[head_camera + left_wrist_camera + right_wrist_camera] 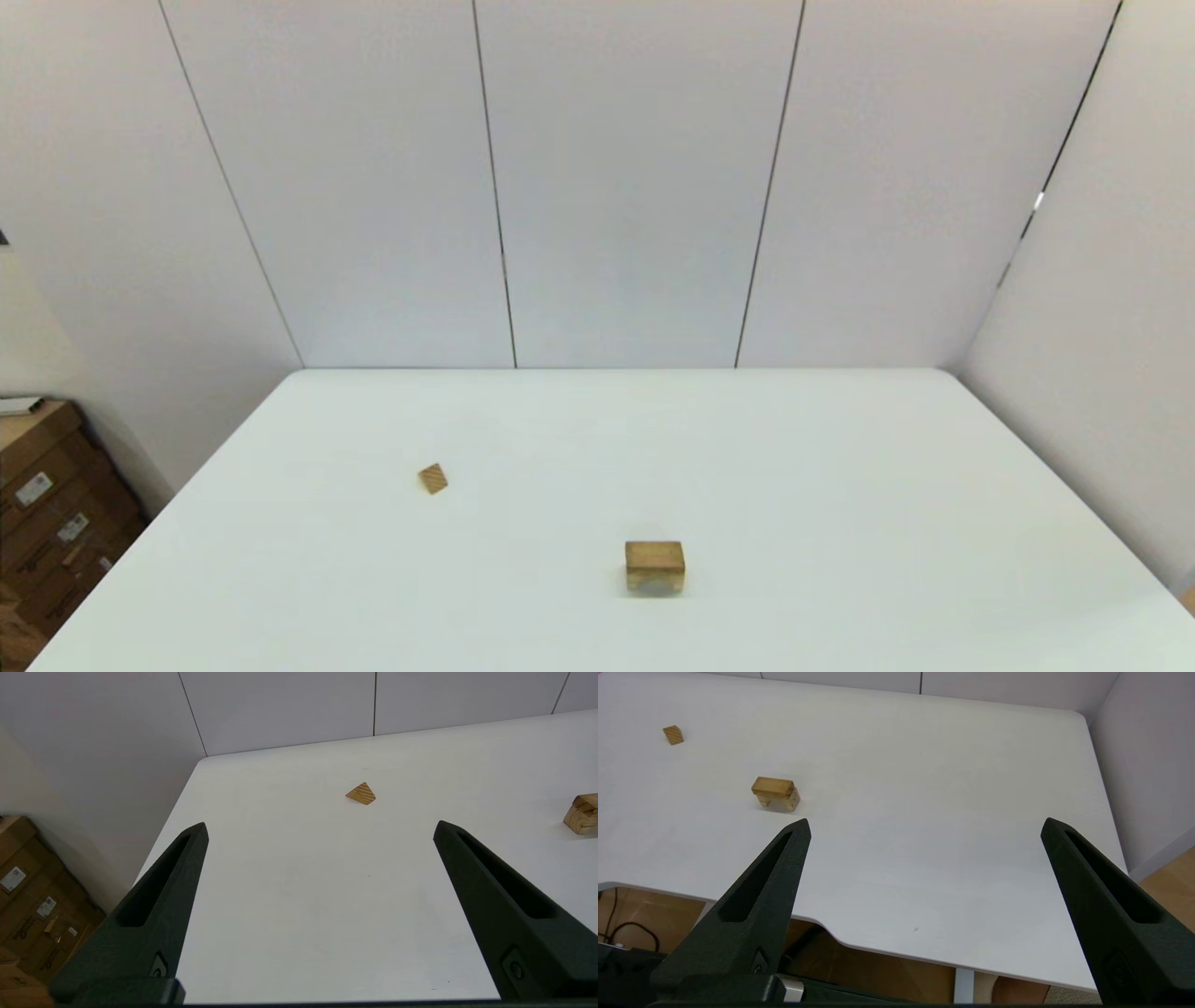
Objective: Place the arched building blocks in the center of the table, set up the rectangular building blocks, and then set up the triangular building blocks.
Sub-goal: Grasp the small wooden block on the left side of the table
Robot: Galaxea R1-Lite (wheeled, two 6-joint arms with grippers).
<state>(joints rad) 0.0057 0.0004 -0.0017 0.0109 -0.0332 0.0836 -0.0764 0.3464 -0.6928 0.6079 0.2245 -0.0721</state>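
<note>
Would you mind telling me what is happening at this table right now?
Nothing is being handled. The rectangular block already sits on the arched block near the middle of the table. The triangular block lies alone to the left. The left gripper and right gripper are open and empty, back from the blocks.
</note>
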